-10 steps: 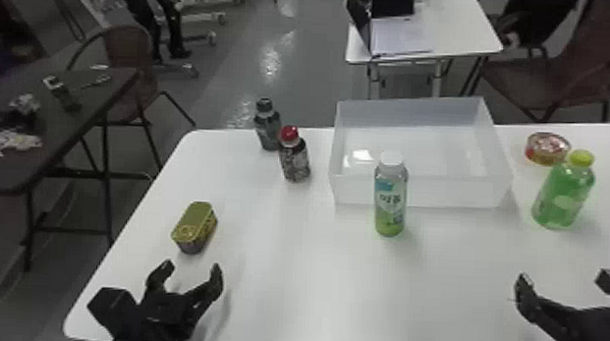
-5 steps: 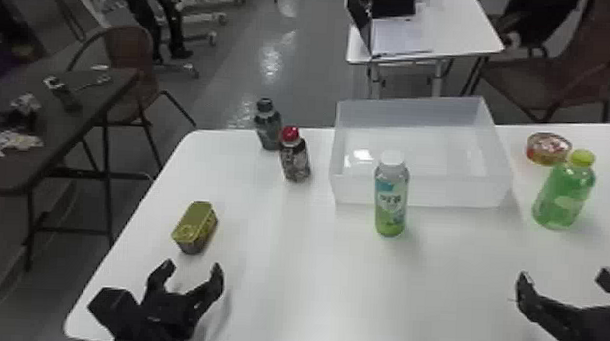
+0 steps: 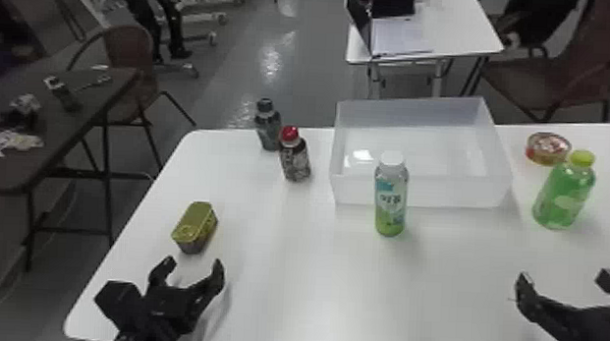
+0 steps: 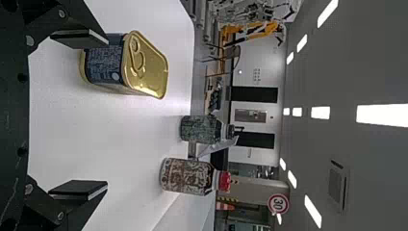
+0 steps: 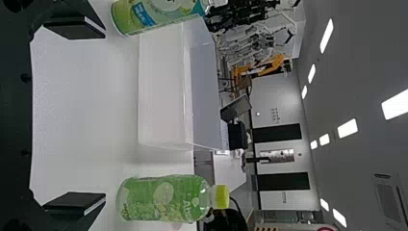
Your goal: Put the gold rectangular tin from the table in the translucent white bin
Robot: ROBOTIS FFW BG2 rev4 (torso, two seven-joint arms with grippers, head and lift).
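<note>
I have both grippers spread with nothing between the fingers: my left gripper near the table's left side, my right gripper near its right, cut off by the head view's edge. The gold tin stands upright on the white table, outside the bin, just beyond my left fingertips. In my left wrist view one finger covers a corner of it, but I can make out the ring pull on its gold lid.

The translucent bin sits well apart from the tin, toward the far edge. I see some of its floor over the near wall; a white-capped bottle hides part of that wall. The same bottle is cut off in my right wrist view. A red-capped bottle stands beside the bin, near a dark-capped bottle. On the bin's other side are a green bottle with a yellow-green cap and a low round can.

As for labels, the tin's dark side carries rows of tiny print. The white-capped bottle has a blue-and-green label with lettering, and the green bottle bears pale lettering and round shapes. The round can's top is patterned, too small for me to make out.
</note>
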